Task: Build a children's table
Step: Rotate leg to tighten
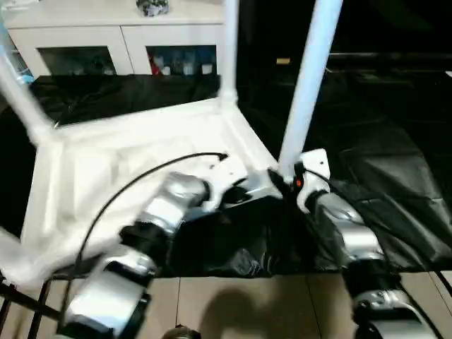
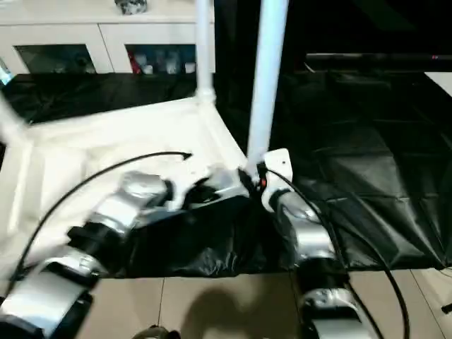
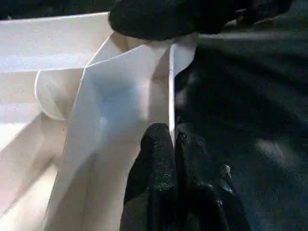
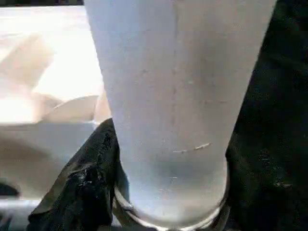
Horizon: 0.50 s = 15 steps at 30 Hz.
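Tabletop (image 1: 127, 162) rim pinched by left fingers (image 3: 156, 163); right fingers (image 4: 82, 187) clasp a leg (image 4: 173, 106).

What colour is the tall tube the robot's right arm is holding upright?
White. The long tubular plastic leg shows best in the right wrist view, with the right gripper's black fingers around it.

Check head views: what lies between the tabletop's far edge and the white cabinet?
Black sheeting covers that stretch between the tabletop and the cabinet; left eye view shows it, with an upright leg at the far corner.
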Available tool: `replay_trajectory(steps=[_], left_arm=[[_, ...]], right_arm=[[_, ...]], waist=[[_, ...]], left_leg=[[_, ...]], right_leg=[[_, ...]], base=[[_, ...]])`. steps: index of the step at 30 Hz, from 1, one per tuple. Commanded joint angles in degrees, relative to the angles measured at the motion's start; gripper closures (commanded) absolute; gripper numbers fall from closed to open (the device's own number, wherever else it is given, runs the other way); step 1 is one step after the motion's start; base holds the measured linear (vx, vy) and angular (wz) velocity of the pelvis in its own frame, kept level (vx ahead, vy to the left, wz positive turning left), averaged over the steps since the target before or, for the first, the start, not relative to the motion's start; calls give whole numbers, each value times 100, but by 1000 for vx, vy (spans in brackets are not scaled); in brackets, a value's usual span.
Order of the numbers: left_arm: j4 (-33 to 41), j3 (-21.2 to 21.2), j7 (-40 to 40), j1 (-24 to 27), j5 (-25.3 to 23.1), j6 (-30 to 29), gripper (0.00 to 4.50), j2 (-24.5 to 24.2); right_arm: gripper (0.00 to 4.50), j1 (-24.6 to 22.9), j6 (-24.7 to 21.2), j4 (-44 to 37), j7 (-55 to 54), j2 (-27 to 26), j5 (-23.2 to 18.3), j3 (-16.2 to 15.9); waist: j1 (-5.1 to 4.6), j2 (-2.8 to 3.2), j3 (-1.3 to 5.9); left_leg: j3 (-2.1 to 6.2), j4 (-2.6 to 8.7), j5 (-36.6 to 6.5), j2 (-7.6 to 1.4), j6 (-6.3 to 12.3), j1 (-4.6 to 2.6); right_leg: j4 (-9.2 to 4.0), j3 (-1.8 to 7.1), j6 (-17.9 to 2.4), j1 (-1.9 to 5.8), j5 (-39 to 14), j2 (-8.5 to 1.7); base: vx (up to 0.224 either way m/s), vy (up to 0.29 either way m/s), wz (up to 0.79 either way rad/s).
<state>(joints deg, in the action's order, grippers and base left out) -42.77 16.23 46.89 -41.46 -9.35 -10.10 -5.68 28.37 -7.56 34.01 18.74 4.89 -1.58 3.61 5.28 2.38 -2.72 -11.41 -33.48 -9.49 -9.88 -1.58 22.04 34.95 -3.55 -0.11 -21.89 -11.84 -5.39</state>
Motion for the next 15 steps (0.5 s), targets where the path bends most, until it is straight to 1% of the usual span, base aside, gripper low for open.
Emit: replay_trajectory(steps=[1, 2, 3, 5, 6, 7, 9, 11, 12, 13, 14, 15], left_arm=[[125, 220, -325, -118, -7, 188, 450, 438], [148, 218, -308, -104, -7, 197, 450, 421], [186, 219, -282, -80, -17, 244, 450, 389], [274, 203, -152, -12, -20, 325, 450, 239], [294, 199, -140, 3, -29, 318, 450, 206], [362, 235, 4, 70, -59, 483, 450, 54], [403, 237, 99, 104, -45, 502, 450, -10], [475, 275, 435, 190, -21, 639, 450, -276], [493, 330, 710, 241, -37, 813, 450, -515], [501, 345, 830, 257, -23, 885, 450, -588], [511, 340, 938, 270, 1, 914, 450, -648], [508, 336, 1058, 275, 24, 966, 450, -720]], right_arm=[[129, -29, 39, 162, 239, -534, 83, -646], [129, -18, 160, 158, 263, -484, 34, -585], [115, -33, 203, 115, 329, -451, -12, -534], [109, -104, 240, -24, 587, -296, -118, -448], [85, -125, 244, -59, 615, -264, -120, -441], [75, -167, 336, -104, 751, -95, -58, -481], [75, -180, 366, -114, 848, -11, -38, -504], [75, -186, 434, -84, 1349, 338, -26, -590], [75, -162, 512, -12, 1790, 610, -60, -631], [75, -154, 556, 6, 1963, 706, -51, -674], [75, -158, 583, -2, 2202, 798, -63, -732], [75, -173, 607, -38, 2524, 913, -84, -816]], waist=[[0, -37, 333], [-2, -46, 336], [12, -39, 341], [14, -35, 352], [18, -33, 360], [17, -33, 370], [14, -31, 368], [11, -37, 371], [13, -31, 363], [10, -37, 358], [5, -34, 354], [14, -34, 351]], left_leg=[[190, 461, -1724, -334, -3, -142], [189, 457, -1687, -331, 18, -135], [190, 451, -1623, -333, 59, -133], [193, 445, -1452, -340, 151, -108], [193, 441, -1400, -345, 171, -109], [190, 427, -1296, -346, 219, -102], [187, 417, -1186, -342, 303, -92], [183, 402, -1149, -337, 356, -81], [179, 397, -1166, -339, 392, -76], [180, 396, -1192, -342, 416, -68], [168, 391, -1209, -344, 427, -64], [165, 391, -1221, -353, 431, -79]], right_leg=[[-506, 266, -1137, 135, -1162, -408], [-499, 265, -1136, 144, -1120, -404], [-493, 262, -1143, 152, -1066, -409], [-463, 253, -1173, 180, -842, -397], [-452, 249, -1186, 184, -749, -395], [-431, 244, -1223, 188, -553, -390], [-412, 234, -1290, 194, -343, -387], [-407, 226, -1331, 211, -312, -388], [-405, 222, -1343, 217, -309, -389], [-407, 215, -1344, 225, -354, -382], [-408, 222, -1362, 215, -367, -385], [-408, 218, -1399, 208, -410, -382]], base=[[0, 0, 0], [0, 0, 0], [0, 0, 0], [0, 0, 0], [0, 0, 0], [0, 0, 0], [0, 0, 0], [0, 0, 0], [0, 0, 0], [0, 0, 0], [0, 0, 0], [0, 0, 0]])
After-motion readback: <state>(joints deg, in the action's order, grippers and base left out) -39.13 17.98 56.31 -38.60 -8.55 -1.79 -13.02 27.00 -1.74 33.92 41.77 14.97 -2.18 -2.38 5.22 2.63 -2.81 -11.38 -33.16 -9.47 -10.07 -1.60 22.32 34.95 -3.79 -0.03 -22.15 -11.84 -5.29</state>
